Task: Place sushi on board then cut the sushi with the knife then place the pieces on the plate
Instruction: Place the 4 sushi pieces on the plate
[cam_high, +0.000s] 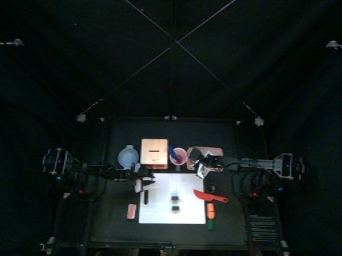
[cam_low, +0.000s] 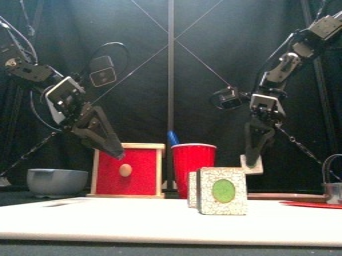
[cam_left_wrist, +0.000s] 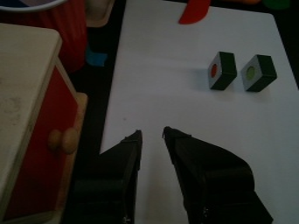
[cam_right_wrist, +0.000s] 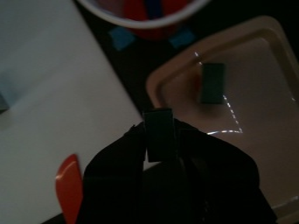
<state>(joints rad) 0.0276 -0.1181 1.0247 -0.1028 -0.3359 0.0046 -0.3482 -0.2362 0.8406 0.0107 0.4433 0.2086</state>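
The right gripper (cam_right_wrist: 159, 140) had its jaws clamped on a dark green block of toy sushi (cam_right_wrist: 159, 122), holding it up over the edge of the flat pink tray (cam_right_wrist: 260, 87). Whether the block touched the tray could not be told. Another dark sushi block (cam_right_wrist: 212, 83) lay inside the tray, apart from the held one. Two more sushi pieces (cam_left_wrist: 221, 70) (cam_left_wrist: 258, 73) stood side by side, just apart, on the white cutting board (cam_left_wrist: 176, 79), their faces pale, one with a red centre and one with a green centre. The left gripper (cam_left_wrist: 152, 136) hung above the board's other end, beside the pale wooden box with a red drawer front (cam_low: 127, 170). Its jaws were a narrow gap apart and held nothing. A red toy knife (cam_right_wrist: 68, 185) lay at the board's right edge. Behind the board stood a red cup (cam_low: 194, 165) with a blue toy knife (cam_low: 171, 137) in it, and a blue-grey bowl (cam_low: 56, 180) sat left of the box.
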